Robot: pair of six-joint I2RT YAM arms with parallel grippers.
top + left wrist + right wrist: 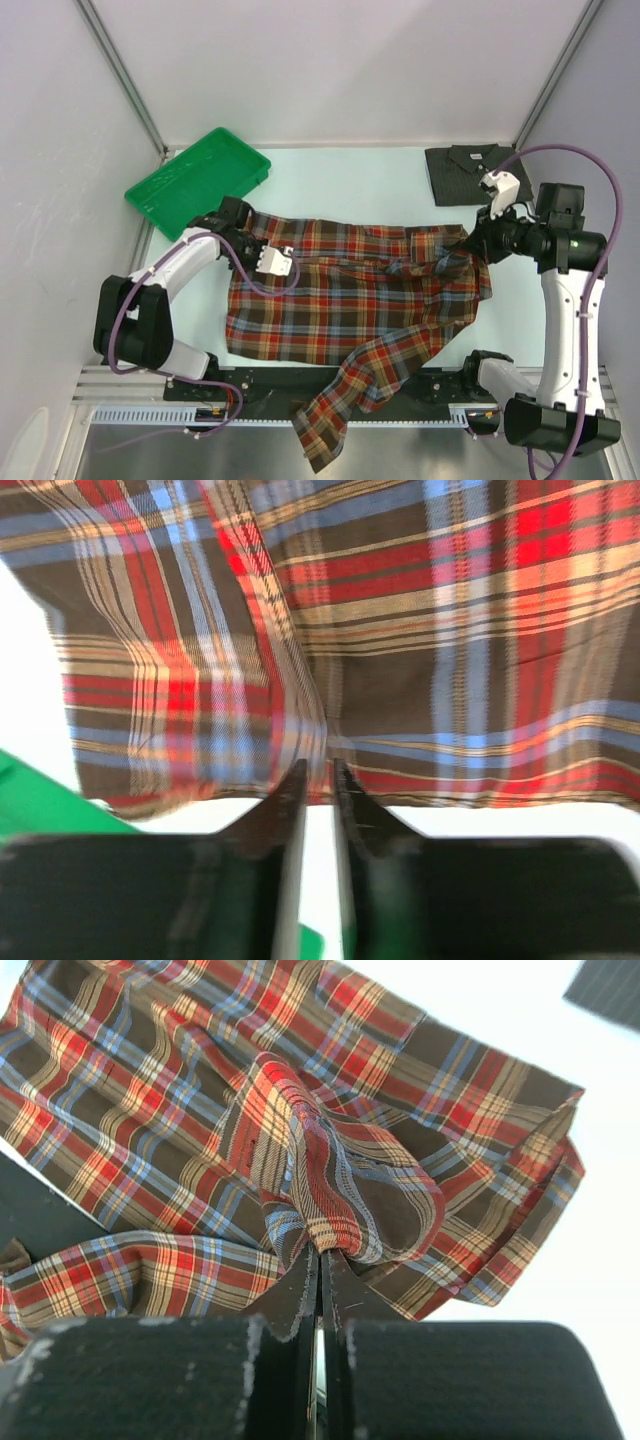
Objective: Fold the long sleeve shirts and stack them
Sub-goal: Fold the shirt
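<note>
The pale table (350, 185) is carrying all the items. The plaid shirt (350, 300) is lying spread and rumpled across the middle of the table, reaching from near the left edge toward the right edge, while one sleeve (335, 415) is trailing over the near edge between the two arm bases. The green tray (190, 190) is sitting tilted at the far left corner, just beside the shirt's far left part. The dark grey shirt (465, 172) is resting as a compact folded rectangle at the far right corner, apart from the plaid cloth. The left gripper (318, 770) is bearing on the far left edge of the plaid shirt; its fingers (290, 790) are drawn almost together and are opening beside a gathered pleat of the hem, with the cloth rising away from the tips and a sliver of green showing at the lower left of the wrist view. The right gripper (322, 1252) is working at the shirt's far right side, its fingers (300, 1290) pressed together and nipping a bunched fold of plaid that is puffing up over the tips.
</note>
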